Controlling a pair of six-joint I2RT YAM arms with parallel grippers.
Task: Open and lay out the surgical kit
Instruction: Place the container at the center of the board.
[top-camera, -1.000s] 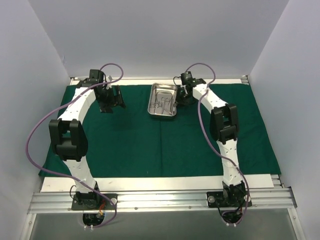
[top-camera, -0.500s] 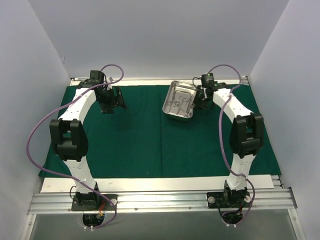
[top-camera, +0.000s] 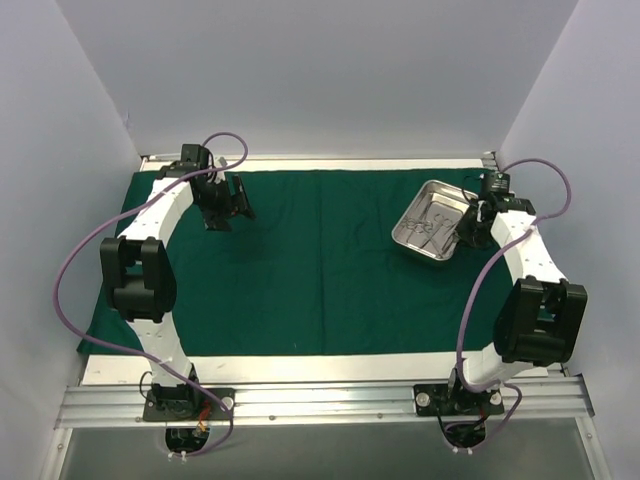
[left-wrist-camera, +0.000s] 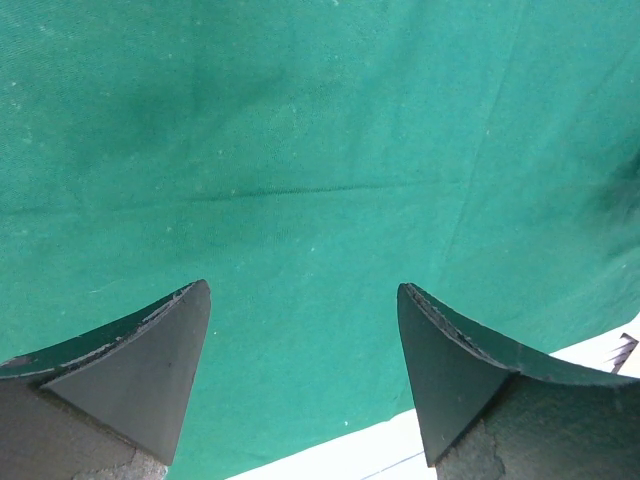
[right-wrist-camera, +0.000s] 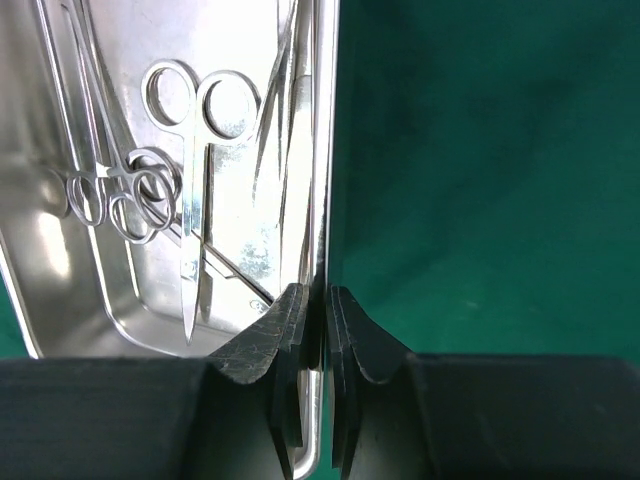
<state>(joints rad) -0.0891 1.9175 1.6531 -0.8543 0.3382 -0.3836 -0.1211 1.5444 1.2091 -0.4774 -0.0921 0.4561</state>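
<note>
The dark green drape (top-camera: 300, 260) lies spread flat over the table. My right gripper (top-camera: 468, 228) is shut on the right rim of the small steel tray (top-camera: 425, 242) and holds it over the drape's far right part. In the right wrist view the fingers (right-wrist-camera: 262, 345) pinch the tray's rim (right-wrist-camera: 322, 150). Several silver ring-handled instruments (right-wrist-camera: 190, 190) lie inside the tray. My left gripper (top-camera: 222, 205) is open and empty above the drape's far left; its wrist view (left-wrist-camera: 303, 290) shows only green cloth (left-wrist-camera: 300, 130) between the jaws.
White table surface shows along the drape's near edge (top-camera: 320, 365) and in the left wrist view's bottom corner (left-wrist-camera: 400, 450). White enclosure walls stand at the left, right and back. Purple cables loop off both arms.
My right gripper has carried the steel tray from the far middle of the drape to its far right, turning it. The left arm has stayed still.
</note>
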